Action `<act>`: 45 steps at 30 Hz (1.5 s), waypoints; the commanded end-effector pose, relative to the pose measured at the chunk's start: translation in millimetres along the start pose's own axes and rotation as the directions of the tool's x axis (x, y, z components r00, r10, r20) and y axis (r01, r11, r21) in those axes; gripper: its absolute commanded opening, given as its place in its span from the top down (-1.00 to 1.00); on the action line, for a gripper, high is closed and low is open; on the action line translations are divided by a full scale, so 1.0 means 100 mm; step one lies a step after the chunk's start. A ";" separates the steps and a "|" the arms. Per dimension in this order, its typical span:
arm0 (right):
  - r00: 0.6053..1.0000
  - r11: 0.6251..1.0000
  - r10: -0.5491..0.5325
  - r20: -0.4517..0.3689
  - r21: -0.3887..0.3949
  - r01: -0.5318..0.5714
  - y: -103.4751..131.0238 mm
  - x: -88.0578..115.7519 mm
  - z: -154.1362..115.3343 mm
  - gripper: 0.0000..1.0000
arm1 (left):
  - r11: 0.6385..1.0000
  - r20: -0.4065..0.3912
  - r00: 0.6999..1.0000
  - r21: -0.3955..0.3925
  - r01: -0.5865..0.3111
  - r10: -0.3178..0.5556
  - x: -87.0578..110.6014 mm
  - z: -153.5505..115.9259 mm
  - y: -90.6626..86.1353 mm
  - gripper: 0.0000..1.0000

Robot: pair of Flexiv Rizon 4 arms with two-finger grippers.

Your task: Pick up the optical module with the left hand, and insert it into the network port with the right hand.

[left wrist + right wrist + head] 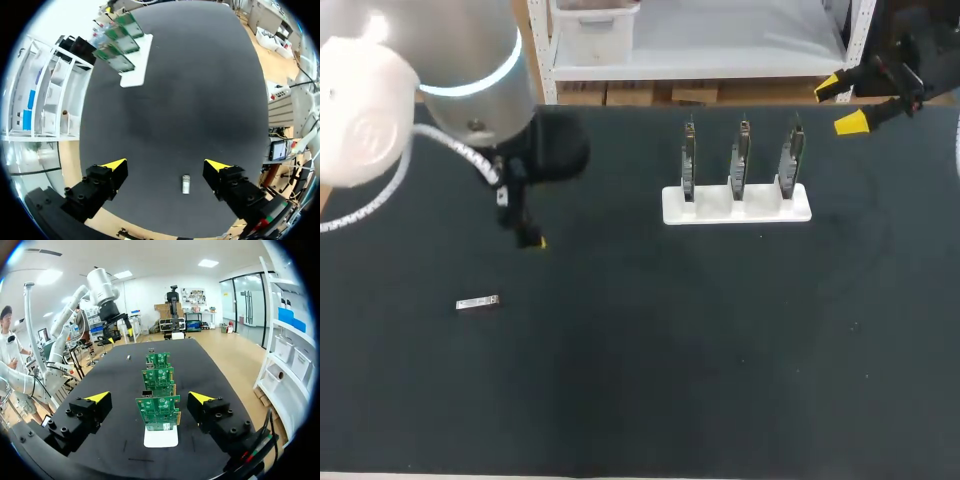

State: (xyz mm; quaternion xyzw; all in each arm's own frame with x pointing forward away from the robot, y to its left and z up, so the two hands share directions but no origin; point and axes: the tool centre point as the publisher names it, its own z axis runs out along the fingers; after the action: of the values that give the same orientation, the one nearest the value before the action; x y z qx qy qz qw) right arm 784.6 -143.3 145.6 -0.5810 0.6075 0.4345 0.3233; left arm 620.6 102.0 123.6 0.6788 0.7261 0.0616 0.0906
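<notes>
We are at a robotics lab bench set up for electronics assembly. A black-topped table [620, 400] fills the head view. Upper right of centre, a white holder [736, 212] carries three upright circuit boards [743, 160] — bare green network hardware. Our left arm [470, 60] enters at the upper left and our right arm [905, 70] at the upper right corner — both industrial manipulators.

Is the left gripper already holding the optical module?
No, the optical module lies flat on the black table, and the left gripper is open, with both fingers clear of it.
</notes>
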 end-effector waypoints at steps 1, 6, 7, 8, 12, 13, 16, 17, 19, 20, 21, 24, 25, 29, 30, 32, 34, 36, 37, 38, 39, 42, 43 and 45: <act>1.000 1.000 -0.001 -0.001 0.007 0.001 0.03 0.00 0.01 -1.00 | 1.000 -0.016 1.000 0.018 -0.003 0.004 0.13 0.03 -0.10 -1.00; 1.000 1.000 -0.001 -0.001 0.007 0.001 0.03 0.00 0.01 -1.00 | 0.997 -0.042 0.999 0.066 0.026 -0.024 0.31 0.10 -0.22 -1.00; 1.000 1.000 -0.001 -0.001 0.007 0.001 0.03 0.00 0.01 -1.00 | 0.997 -0.043 0.999 0.073 0.037 -0.033 0.34 0.12 -0.24 -1.00; 1.000 1.000 -0.001 -0.001 0.007 0.001 0.03 0.00 0.01 -1.00 | 0.996 -0.050 0.998 0.080 0.043 -0.039 0.36 0.12 -0.26 -1.00; 1.000 1.000 -0.001 -0.001 0.007 0.001 0.03 0.00 0.01 -1.00 | 0.990 -0.087 0.994 0.123 0.070 -0.060 0.53 0.22 -0.40 -1.00; 1.000 1.000 -0.001 -0.001 0.007 0.001 0.03 0.00 0.01 -1.00 | 0.988 -0.089 0.994 0.132 0.076 -0.065 0.56 0.24 -0.43 -1.00; 1.000 1.000 -0.001 -0.001 0.007 0.001 0.03 0.00 0.01 -1.00 | 0.984 -0.117 0.992 0.160 0.071 -0.052 0.68 0.31 -0.56 -1.00; 1.000 1.000 -0.001 -0.001 0.007 0.001 0.03 0.00 0.01 -1.00 | 0.984 -0.114 0.992 0.164 0.076 -0.057 0.71 0.32 -0.60 -1.00; 1.000 1.000 -0.001 -0.001 0.007 0.001 0.03 0.00 0.01 -1.00 | 0.980 -0.127 0.989 0.172 0.099 -0.078 0.77 0.35 -0.66 -1.00; 1.000 1.000 -0.001 -0.001 0.007 0.001 0.03 0.00 0.01 -1.00 | 0.979 -0.130 0.988 0.172 0.109 -0.087 0.80 0.37 -0.69 -1.00; 1.000 1.000 -0.001 -0.001 0.007 0.001 0.03 0.00 0.01 -1.00 | 0.978 -0.129 0.987 0.173 0.116 -0.094 0.82 0.38 -0.72 -1.00; 1.000 1.000 -0.001 -0.001 0.007 0.001 0.03 0.00 0.01 -1.00 | 0.972 -0.144 0.984 0.193 0.136 -0.109 0.88 0.45 -0.80 -1.00; 1.000 1.000 -0.001 -0.001 0.007 0.001 0.03 0.00 0.01 -1.00 | 0.971 -0.141 0.984 0.194 0.139 -0.112 0.90 0.47 -0.81 -1.00; 1.000 1.000 -0.001 -0.001 0.007 0.001 0.03 0.00 0.01 -1.00 | 0.969 -0.131 0.982 0.186 0.161 -0.138 0.94 0.53 -0.80 -1.00; 1.000 1.000 -0.001 -0.001 0.007 0.001 0.03 0.00 0.01 -1.00 | 0.968 -0.131 0.981 0.188 0.165 -0.142 0.98 0.57 -0.82 -1.00; 1.000 1.000 -0.001 -0.001 0.007 0.001 0.03 0.00 0.01 -1.00 | 0.969 -0.144 0.980 0.189 0.161 -0.135 1.01 0.63 -0.83 -1.00; 1.000 1.000 -0.001 -0.001 0.007 0.001 0.03 0.00 0.01 -1.00 | 0.970 -0.141 0.980 0.177 0.164 -0.140 1.02 0.67 -0.80 -1.00; 1.000 1.000 -0.001 -0.001 0.007 0.001 0.03 0.00 0.01 -1.00 | 0.973 -0.138 0.981 0.167 0.159 -0.137 1.03 0.71 -0.76 -1.00; 1.000 1.000 -0.001 -0.001 0.007 0.001 0.03 0.00 0.01 -1.00 | 0.974 -0.137 0.981 0.160 0.158 -0.137 1.04 0.72 -0.74 -1.00; 1.000 1.000 -0.001 -0.001 0.007 0.001 0.03 0.00 0.01 -1.00 | 0.975 -0.136 0.981 0.156 0.158 -0.137 1.04 0.73 -0.71 -1.00; 1.000 1.000 -0.001 -0.001 0.007 0.001 0.03 0.00 0.01 -1.00 | 0.975 -0.135 0.981 0.155 0.158 -0.138 1.05 0.75 -0.69 -1.00; 1.000 1.000 -0.001 -0.001 0.007 0.001 0.03 0.00 0.01 -1.00 | 0.975 -0.133 0.980 0.151 0.164 -0.144 1.10 0.82 -0.65 -1.00; 1.000 1.000 -0.001 -0.001 0.007 0.001 0.03 0.00 0.01 -1.00 | 0.974 -0.130 0.981 0.154 0.165 -0.145 1.10 0.85 -0.63 -1.00; 1.000 1.000 -0.001 -0.001 0.007 0.001 0.03 0.00 0.01 -1.00 | 0.974 -0.121 0.983 0.161 0.157 -0.138 1.11 0.90 -0.61 -1.00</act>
State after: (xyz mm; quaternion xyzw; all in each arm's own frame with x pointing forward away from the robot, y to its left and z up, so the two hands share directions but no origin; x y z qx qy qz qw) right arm 784.6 -143.3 145.6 -0.5810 0.6076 0.4345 0.3234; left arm 566.1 204.0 25.5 0.6214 0.7826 0.0373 -0.0013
